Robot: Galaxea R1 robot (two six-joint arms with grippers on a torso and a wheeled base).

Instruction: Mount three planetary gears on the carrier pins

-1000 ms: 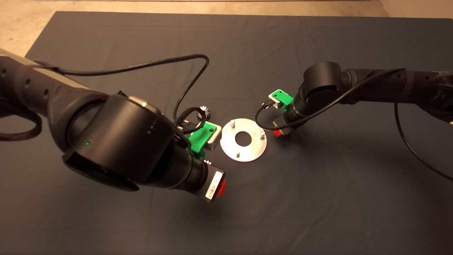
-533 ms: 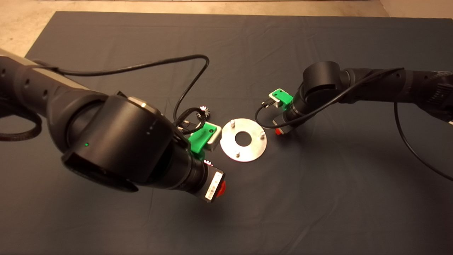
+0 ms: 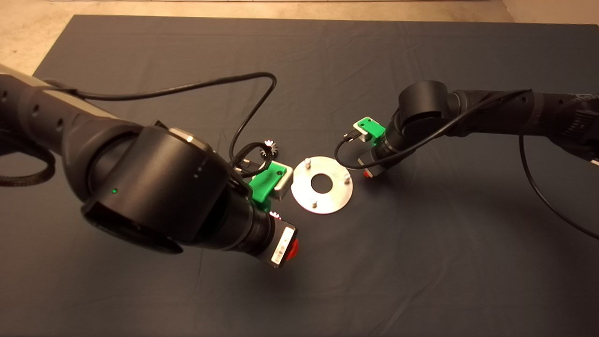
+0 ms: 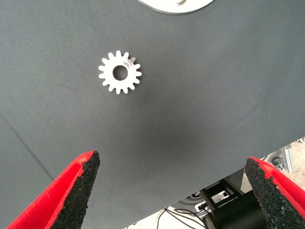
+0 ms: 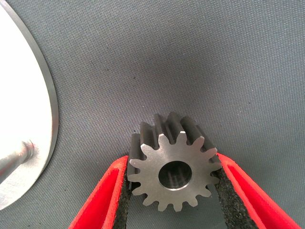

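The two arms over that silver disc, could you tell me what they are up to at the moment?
The right tool is shut on one planetary gear, holding it just beside the silver disc, whose three carrier pins are all bare. The left tool is open above a second gear lying flat on the mat near the disc's edge. A third gear lies on the mat beyond the left arm. No gear is installed yet.

A silver disc (image 3: 322, 185) with three pins (image 3: 307, 163) lies on the mat (image 3: 421, 262) between both arms' tools.
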